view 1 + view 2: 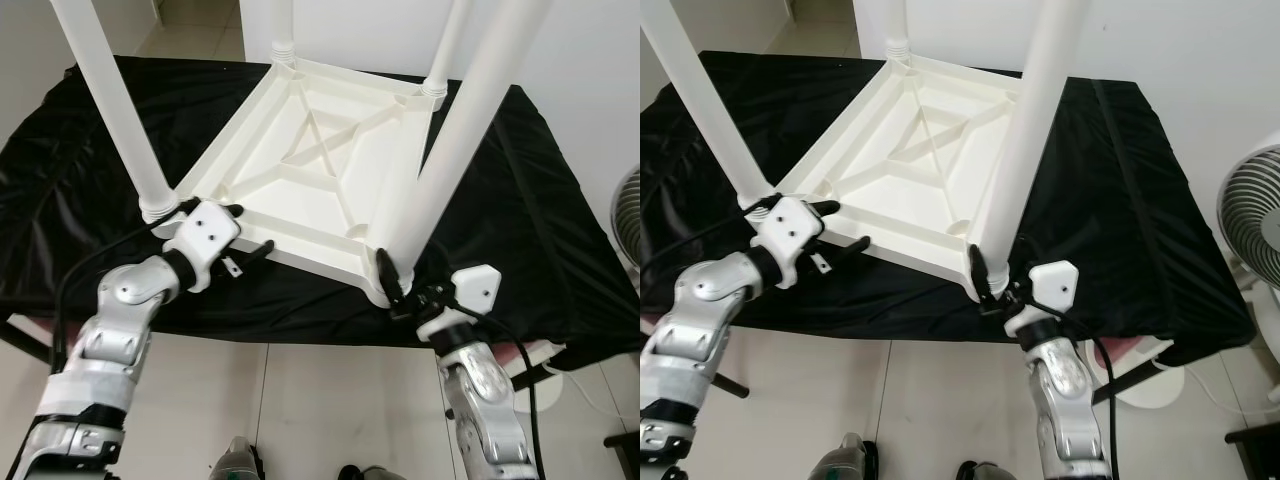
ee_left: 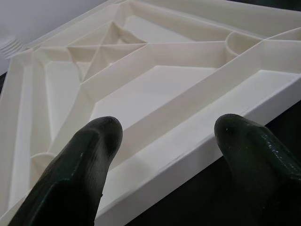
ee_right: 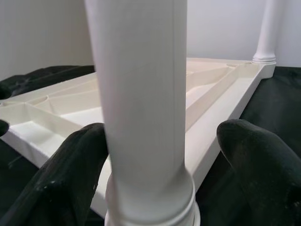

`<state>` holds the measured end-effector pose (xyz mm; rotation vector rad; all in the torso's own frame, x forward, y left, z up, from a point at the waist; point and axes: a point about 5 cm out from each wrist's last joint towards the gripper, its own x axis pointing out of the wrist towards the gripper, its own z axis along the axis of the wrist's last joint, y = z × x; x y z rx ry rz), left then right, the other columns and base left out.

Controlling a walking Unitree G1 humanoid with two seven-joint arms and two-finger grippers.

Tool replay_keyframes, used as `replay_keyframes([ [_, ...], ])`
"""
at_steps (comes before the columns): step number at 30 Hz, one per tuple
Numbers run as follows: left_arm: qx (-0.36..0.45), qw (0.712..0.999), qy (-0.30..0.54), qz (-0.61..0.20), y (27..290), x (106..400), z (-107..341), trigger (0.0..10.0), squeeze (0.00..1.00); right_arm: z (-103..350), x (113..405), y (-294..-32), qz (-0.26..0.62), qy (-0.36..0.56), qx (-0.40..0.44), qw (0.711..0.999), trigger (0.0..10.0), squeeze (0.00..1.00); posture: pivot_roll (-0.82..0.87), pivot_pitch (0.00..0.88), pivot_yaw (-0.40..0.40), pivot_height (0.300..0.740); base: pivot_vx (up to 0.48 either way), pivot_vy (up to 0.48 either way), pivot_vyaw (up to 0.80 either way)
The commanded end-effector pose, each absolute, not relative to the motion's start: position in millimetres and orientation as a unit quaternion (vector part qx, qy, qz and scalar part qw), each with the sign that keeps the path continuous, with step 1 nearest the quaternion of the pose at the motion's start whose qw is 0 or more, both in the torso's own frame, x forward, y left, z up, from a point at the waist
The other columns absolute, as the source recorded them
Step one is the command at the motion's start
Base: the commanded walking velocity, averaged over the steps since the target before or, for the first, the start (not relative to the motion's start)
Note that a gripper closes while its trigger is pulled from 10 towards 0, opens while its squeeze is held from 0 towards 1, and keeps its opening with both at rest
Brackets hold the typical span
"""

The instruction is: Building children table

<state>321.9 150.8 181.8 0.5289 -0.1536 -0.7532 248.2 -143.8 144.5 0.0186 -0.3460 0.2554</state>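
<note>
The white plastic children's table top lies upside down on a black cloth, its ribbed underside facing up. White legs stand in its corners: near left leg, near right leg, and two far legs. My left gripper is open at the near-left rim, one finger over the top's inside and the other outside over the cloth. My right gripper is open around the base of the near right leg; one finger touches the leg and the other stands apart.
The cloth-covered worktable's front edge runs just under both grippers, with tiled floor below. A white fan stands to the right of the worktable. A white wall rises behind it.
</note>
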Motion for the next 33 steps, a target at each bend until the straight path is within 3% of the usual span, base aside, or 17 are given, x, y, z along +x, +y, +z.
replay_keyframes([
  [1, 0.26, 0.881, -0.069, -0.389, 142.6, 321.6, 175.9, 10.0, 0.0, 141.5, 242.3, -144.0, 0.116, -0.17, 0.001, 0.979, 10.0, 0.0, 0.1, 0.1, 0.007, 0.74, 0.0, 0.0, 0.0],
  [3, 0.272, 0.863, -0.064, -0.421, 131.0, 322.0, 169.4, 10.0, 0.0, 135.7, 236.2, -143.2, 0.102, -0.158, 0.004, 0.982, 10.0, 0.0, 0.09, 0.097, 0.012, 0.74, 0.0, 0.0, 0.0],
  [12, 0.288, 0.829, -0.043, -0.477, 116.2, 325.8, 155.4, 10.0, 0.0, 134.6, 227.9, -149.9, 0.076, -0.155, -0.011, 0.985, 10.0, 0.0, 0.04, 0.091, 0.04, 0.74, 0.0, 0.0, 0.0],
  [30, 0.32, 0.816, 0.034, -0.48, 108.5, 357.5, 142.4, 10.0, 0.0, 133.3, 219.2, -153.1, 0.043, -0.149, -0.024, 0.988, 10.0, 0.0, -0.02, 0.078, 0.093, 0.74, 0.0, 0.0, 0.0],
  [33, 0.333, 0.802, 0.043, -0.494, 108.3, 359.7, 140.8, 10.0, 0.0, 133.3, 217.9, -153.6, 0.036, -0.148, -0.027, 0.988, 10.0, 0.0, -0.03, 0.076, 0.104, 0.74, 0.0, 0.0, 0.0],
])
